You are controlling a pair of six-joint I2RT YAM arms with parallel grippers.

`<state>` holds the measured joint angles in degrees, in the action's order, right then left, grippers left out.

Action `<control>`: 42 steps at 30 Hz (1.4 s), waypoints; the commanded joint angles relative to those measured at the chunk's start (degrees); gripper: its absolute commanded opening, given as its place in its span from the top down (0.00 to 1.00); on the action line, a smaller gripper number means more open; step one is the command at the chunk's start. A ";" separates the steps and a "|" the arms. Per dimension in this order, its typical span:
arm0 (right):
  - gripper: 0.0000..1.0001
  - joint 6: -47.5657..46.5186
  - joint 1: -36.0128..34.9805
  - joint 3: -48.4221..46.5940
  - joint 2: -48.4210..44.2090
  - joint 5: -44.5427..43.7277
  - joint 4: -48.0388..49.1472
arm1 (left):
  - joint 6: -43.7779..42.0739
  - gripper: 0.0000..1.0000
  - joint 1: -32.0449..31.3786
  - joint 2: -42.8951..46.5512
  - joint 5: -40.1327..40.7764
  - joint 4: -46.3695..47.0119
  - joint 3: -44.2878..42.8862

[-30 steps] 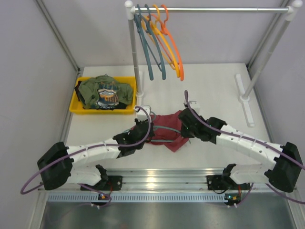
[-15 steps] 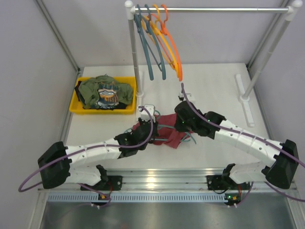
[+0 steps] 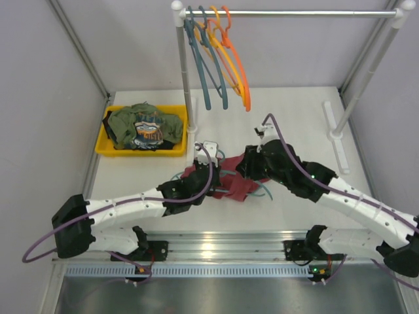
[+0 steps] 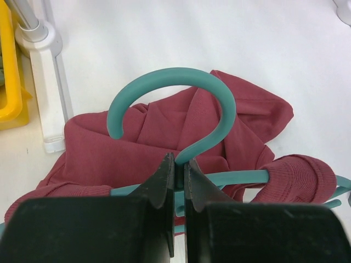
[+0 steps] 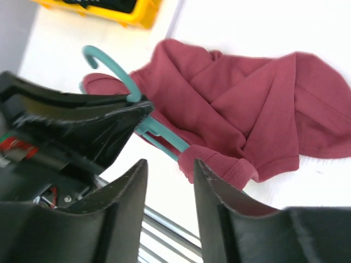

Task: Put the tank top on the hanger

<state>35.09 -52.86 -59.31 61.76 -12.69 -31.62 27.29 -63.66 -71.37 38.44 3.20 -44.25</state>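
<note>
Top external: right arm farther right.

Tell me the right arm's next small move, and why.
Probably lower the right gripper and pinch the ribbed edge of the tank top just below it, to draw it along the hanger. The left gripper is shut on the hanger's neck, the right is open, and the fabric lies crumpled, not spread.

white table, grey walls, metal clothes rail
</note>
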 commanded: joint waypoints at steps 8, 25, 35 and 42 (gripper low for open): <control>0.47 -13.73 1.01 7.71 -13.59 12.24 5.42 | -3.64 1.00 -0.68 6.51 -3.62 -5.48 -6.98; 0.41 -20.50 0.92 6.14 -11.22 11.81 4.20 | -6.10 1.00 -1.29 8.44 -8.81 -8.65 -12.44; 0.50 -19.89 0.92 7.10 -11.22 14.88 6.04 | -6.46 1.00 -1.38 8.79 -10.05 -8.56 -13.58; 0.91 -17.87 1.01 8.33 -12.27 16.12 8.06 | -6.81 1.00 -1.56 8.18 -10.75 -8.48 -15.08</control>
<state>15.90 -52.12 -50.65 50.61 3.46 -27.57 20.58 -64.64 -64.18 28.69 -8.27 -55.68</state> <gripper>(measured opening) 0.148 0.062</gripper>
